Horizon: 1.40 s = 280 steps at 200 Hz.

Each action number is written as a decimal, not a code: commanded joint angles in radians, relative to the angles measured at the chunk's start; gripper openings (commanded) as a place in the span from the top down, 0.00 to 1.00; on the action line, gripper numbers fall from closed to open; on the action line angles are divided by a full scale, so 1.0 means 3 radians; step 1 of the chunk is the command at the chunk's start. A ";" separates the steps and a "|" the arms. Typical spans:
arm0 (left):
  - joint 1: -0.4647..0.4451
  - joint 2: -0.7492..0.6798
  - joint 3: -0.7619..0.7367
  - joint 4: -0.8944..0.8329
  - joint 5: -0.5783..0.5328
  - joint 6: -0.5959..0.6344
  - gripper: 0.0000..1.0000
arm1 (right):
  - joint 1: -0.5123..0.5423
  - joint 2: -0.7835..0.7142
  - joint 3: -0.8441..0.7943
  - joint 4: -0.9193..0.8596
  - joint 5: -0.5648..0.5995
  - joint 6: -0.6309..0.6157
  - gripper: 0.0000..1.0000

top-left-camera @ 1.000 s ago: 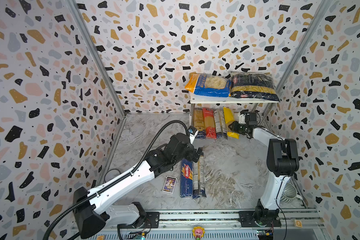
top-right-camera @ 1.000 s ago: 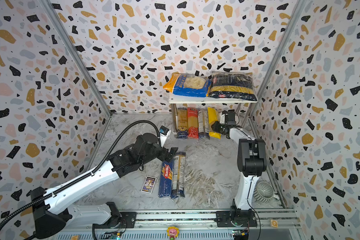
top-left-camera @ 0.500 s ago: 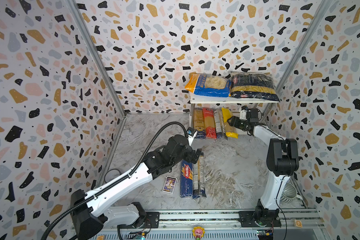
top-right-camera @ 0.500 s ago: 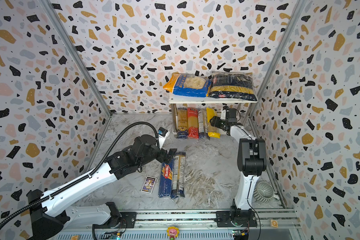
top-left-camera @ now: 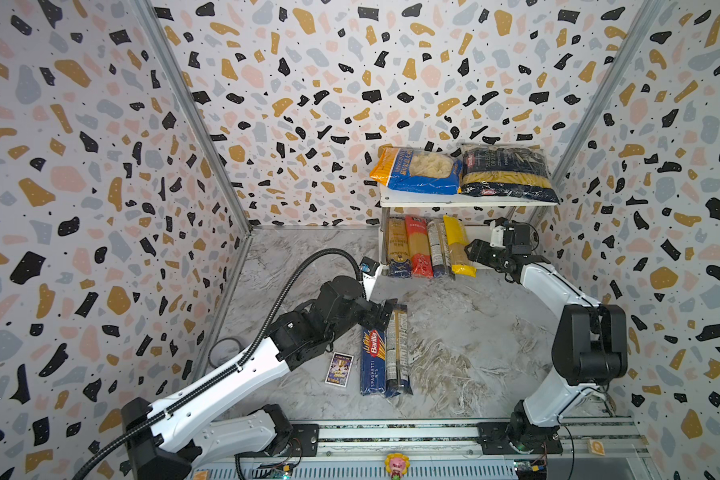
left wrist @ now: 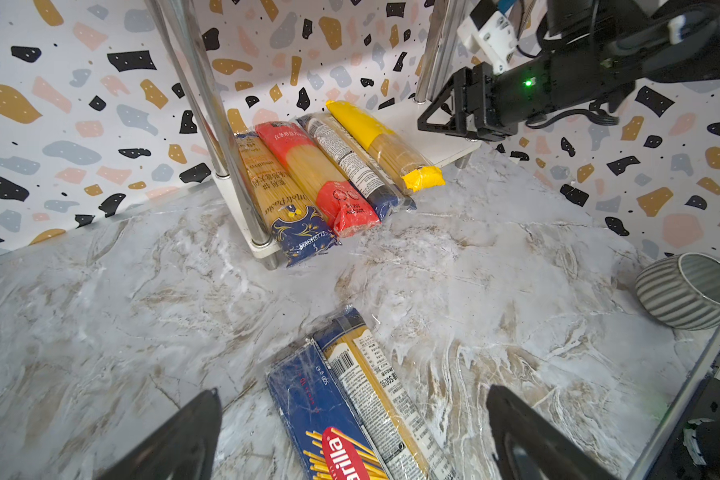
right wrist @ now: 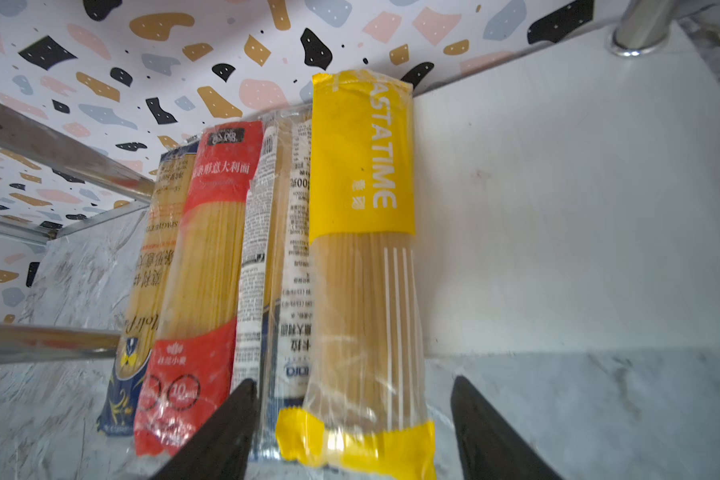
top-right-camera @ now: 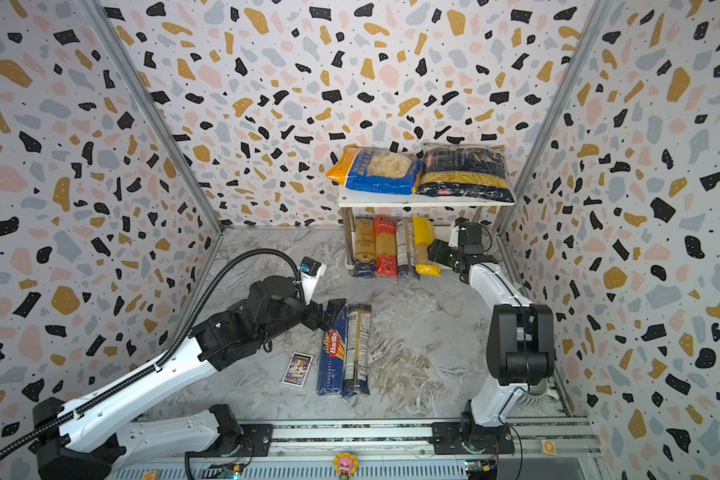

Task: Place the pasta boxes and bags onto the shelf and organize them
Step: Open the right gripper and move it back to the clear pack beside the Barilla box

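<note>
The white shelf (top-left-camera: 466,203) stands at the back right, with the blue-orange bag (top-left-camera: 416,170) and the navy penne bag (top-left-camera: 508,174) on its top board. Several spaghetti packs lie side by side on the lower board, the yellow pack (right wrist: 362,257) outermost. My right gripper (right wrist: 352,382) is open and raised clear of that pack, to its right. On the floor lie the blue Barilla box (top-left-camera: 373,357) and a clear spaghetti pack (top-left-camera: 398,349), touching. My left gripper (left wrist: 352,399) hangs wide open high above the floor.
A small purple card (top-left-camera: 339,370) lies left of the Barilla box. A grey tape roll (top-left-camera: 227,351) sits by the left wall, and a ribbed grey pot (left wrist: 691,291) stands near the right wall. The lower board (right wrist: 558,208) is bare to the right of the yellow pack.
My right gripper has opened and let go of the yellow pack, which went from tilted to lying straight beside the others. The left gripper has shifted slightly towards the floor packs.
</note>
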 commanded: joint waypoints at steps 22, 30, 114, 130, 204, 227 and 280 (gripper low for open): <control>0.0027 -0.0204 -0.0157 0.0017 0.0105 -0.0158 0.01 | 0.0260 -0.0912 -0.0685 -0.0421 0.0239 0.0112 0.26; 0.0024 -0.0215 -0.0164 -0.0028 0.0160 -0.0175 0.00 | 0.0363 -0.1073 -0.0780 -0.0487 0.0278 0.0135 0.26; 0.0026 -0.0902 -0.0319 -0.0305 0.0520 -0.0451 0.00 | 0.1912 -0.2146 -0.1437 -0.0990 0.1002 0.0978 0.24; 0.0025 -0.0975 -0.0281 -0.0464 0.0562 -0.0411 0.01 | 0.2264 -0.2156 -0.1527 -0.0996 0.1192 0.1200 0.23; 0.0028 -0.1400 -0.0120 -0.0940 0.0393 -0.0431 0.00 | 0.3403 -0.1580 -0.1651 -0.0801 0.1686 0.1777 0.22; 0.0024 -0.1468 -0.0112 -0.1019 0.0374 -0.0442 0.01 | 0.3623 -0.1239 -0.1538 -0.0825 0.1865 0.1901 0.21; 0.0026 -0.1557 -0.0167 -0.1007 0.0359 -0.0458 0.00 | 0.3876 -0.0453 -0.1128 -0.0899 0.1908 0.1942 0.18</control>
